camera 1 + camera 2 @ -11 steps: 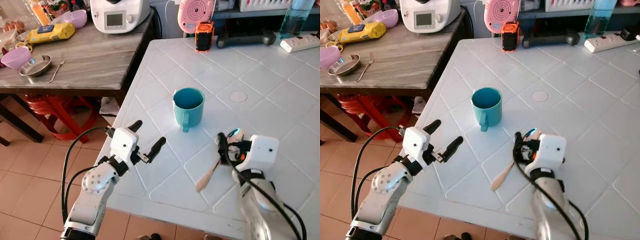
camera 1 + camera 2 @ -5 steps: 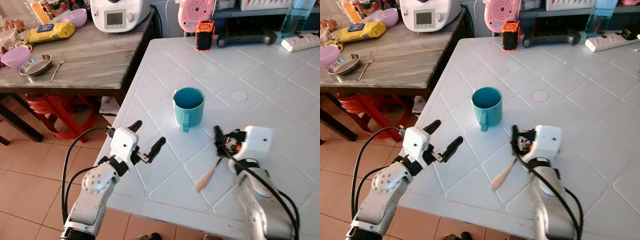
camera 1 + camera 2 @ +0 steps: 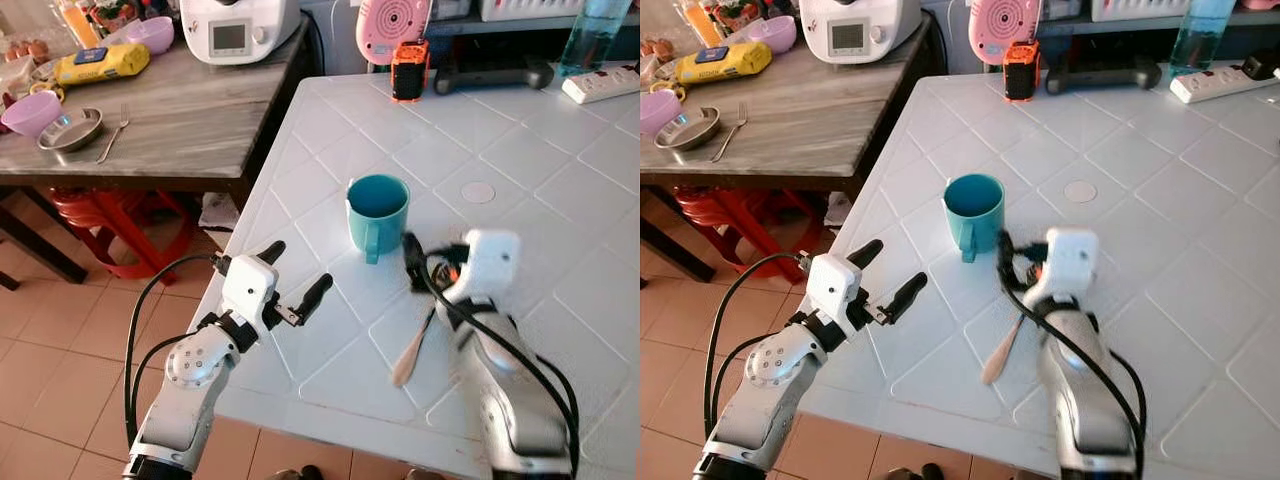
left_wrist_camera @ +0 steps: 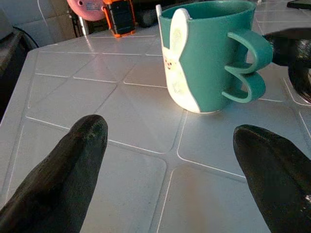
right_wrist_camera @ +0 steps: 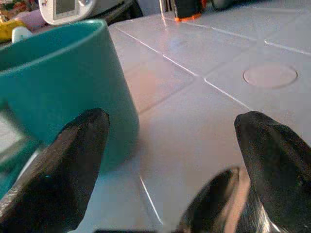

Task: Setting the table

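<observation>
Both grippers' fingers (image 4: 63,179) spread wide, empty; teal mug (image 3: 377,212) between.

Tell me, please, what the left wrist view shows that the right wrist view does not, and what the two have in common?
The left wrist view alone gives the teal mug's white rabbit figure and double-looped handle, plus the pink appliance. The right wrist view alone gives the spoon's shiny bowl, the round disc in the tabletop, and the white kitchen machine. Both share the mug, the white tiled table, the orange-and-black device, and open black fingers.

teal mug (image 3: 377,214) | white tiled table (image 3: 540,160) | spoon (image 3: 412,349)
</observation>
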Controlling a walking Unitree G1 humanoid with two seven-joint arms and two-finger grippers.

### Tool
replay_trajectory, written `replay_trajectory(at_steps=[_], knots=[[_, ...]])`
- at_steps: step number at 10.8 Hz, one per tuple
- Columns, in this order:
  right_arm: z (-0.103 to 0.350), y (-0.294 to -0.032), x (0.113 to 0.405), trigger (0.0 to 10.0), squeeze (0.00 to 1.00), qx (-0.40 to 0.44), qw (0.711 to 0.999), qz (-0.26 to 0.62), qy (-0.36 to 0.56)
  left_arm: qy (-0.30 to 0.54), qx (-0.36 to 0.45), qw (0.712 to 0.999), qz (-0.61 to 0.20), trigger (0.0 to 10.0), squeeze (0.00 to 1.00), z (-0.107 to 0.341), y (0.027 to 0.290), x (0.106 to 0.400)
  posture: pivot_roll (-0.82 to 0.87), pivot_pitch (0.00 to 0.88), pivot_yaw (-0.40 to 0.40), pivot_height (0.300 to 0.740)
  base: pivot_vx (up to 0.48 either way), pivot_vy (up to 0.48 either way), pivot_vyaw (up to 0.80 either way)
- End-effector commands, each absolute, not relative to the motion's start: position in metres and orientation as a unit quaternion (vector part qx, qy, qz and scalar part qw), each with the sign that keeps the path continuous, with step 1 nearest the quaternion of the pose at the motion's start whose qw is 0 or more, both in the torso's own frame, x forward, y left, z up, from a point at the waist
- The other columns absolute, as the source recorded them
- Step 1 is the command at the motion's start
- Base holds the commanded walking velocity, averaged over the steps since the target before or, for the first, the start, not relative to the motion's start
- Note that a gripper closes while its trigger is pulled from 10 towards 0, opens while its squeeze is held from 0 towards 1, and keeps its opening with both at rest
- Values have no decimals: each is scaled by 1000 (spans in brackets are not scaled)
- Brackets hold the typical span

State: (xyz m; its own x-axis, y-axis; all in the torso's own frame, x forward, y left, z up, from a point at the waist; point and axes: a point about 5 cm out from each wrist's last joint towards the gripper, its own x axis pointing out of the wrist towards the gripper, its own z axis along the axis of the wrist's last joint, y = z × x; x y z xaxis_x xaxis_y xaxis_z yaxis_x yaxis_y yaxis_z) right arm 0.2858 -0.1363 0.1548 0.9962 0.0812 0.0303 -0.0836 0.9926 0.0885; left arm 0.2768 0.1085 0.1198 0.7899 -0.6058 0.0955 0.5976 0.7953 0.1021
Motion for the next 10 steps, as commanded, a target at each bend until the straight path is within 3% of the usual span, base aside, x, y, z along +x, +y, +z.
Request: replay_trajectory(at_steps=[1,3,7,10], knots=[[154,-128,289,10000,0,49,997,51,-13,-51,40,949,-309,10000,0,116,113,276,-158,156,178,740,0,0,0],[160,-124,290,10000,0,47,997,57,-24,-52,40,949,-308,10000,0,117,113,276,-152,157,178,740,0,0,0],[170,-122,264,10000,0,23,995,77,-61,-53,35,951,-301,10000,0,118,114,277,-168,155,172,740,0,0,0],[159,-136,244,10000,0,18,998,51,-45,-38,43,973,-222,10000,0,112,127,282,-182,150,162,740,0,0,0]])
